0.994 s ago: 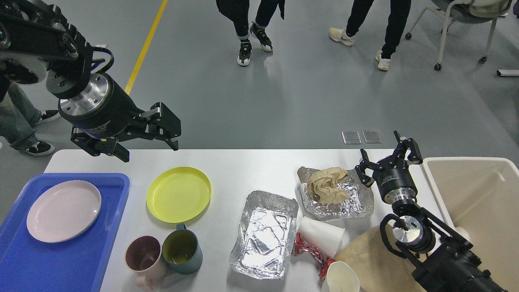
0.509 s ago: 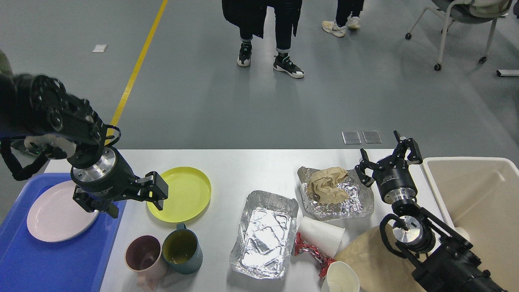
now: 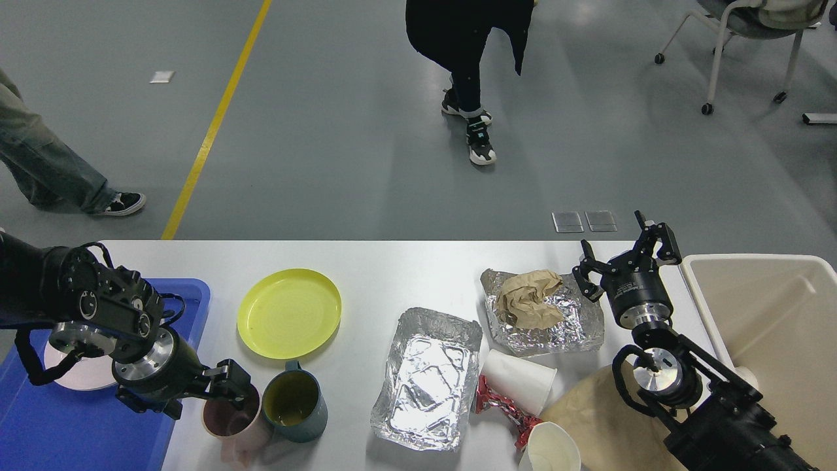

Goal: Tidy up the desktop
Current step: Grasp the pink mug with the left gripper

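Note:
The white desktop (image 3: pixel 405 265) holds dishes on the left and litter on the right. My left gripper (image 3: pixel 204 398) is open and low at the far left rim of a pink mug (image 3: pixel 230 422). One finger is over the rim, the other left of the mug. A teal mug (image 3: pixel 295 400) stands against the pink one, with a yellow plate (image 3: pixel 289 313) behind them. My right gripper (image 3: pixel 624 254) is open and empty, just right of a foil sheet (image 3: pixel 575 327) that holds crumpled brown paper (image 3: pixel 526 299).
A blue tray (image 3: pixel 59 432) at the left holds a pink plate (image 3: pixel 75 378), mostly hidden by my left arm. A foil tray (image 3: pixel 428 376), two paper cups (image 3: pixel 520 379) (image 3: pixel 549 450), a red wrapper (image 3: pixel 498 404) and a brown bag (image 3: pixel 592 418) lie mid-right. A beige bin (image 3: pixel 771 314) stands at the far right.
My left gripper has come down and toward me, from high over the table's far left corner, past the yellow plate, to the pink mug. The right arm has not moved. People behind walked.

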`<state>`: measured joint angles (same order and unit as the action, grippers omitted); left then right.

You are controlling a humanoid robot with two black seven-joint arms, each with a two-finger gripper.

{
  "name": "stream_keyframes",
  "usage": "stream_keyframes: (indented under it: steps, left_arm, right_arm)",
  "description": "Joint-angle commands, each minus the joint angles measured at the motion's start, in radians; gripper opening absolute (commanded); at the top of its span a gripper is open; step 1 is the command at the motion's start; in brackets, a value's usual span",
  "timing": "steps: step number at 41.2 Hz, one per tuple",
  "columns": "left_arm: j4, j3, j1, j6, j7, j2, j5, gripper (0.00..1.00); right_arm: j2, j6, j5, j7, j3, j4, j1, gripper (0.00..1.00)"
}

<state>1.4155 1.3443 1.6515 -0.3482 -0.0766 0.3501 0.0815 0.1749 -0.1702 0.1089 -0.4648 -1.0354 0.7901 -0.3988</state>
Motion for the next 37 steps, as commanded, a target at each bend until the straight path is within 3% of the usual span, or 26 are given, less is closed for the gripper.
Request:
stream_keyframes:
  steps: [1, 6, 11, 18, 28, 37]
  left_arm:
    - [-0.027, -0.011, -0.051, 0.024, 0.0, 0.0, 0.007, 0.93]
    - [-0.053, -0.014, -0.091, 0.055, 0.003, -0.011, 0.007, 0.92]
    - [-0.081, -0.017, -0.122, 0.067, 0.001, -0.022, 0.006, 0.85]
    - [-0.125, -0.033, -0.165, 0.066, 0.003, -0.046, -0.011, 0.56]
    - [-0.151, -0.054, -0.18, 0.067, 0.011, -0.048, -0.023, 0.27]
    - [-0.162, -0.065, -0.187, 0.072, 0.026, -0.046, -0.057, 0.22]
  right_arm:
    - [0.0, 0.0, 0.0, 0.0, 0.0, 0.0, 0.0, 1.0]
    - [0.0, 0.0, 0.0, 0.0, 0.0, 0.0, 0.0, 1.0]
    - [0.0, 0.0, 0.0, 0.0, 0.0, 0.0, 0.0, 1.0]
    - [0.0, 0.0, 0.0, 0.0, 0.0, 0.0, 0.0, 1.0]
    - [0.0, 0.0, 0.0, 0.0, 0.0, 0.0, 0.0, 1.0]
    - [0.0, 0.0, 0.0, 0.0, 0.0, 0.0, 0.0, 1.0]
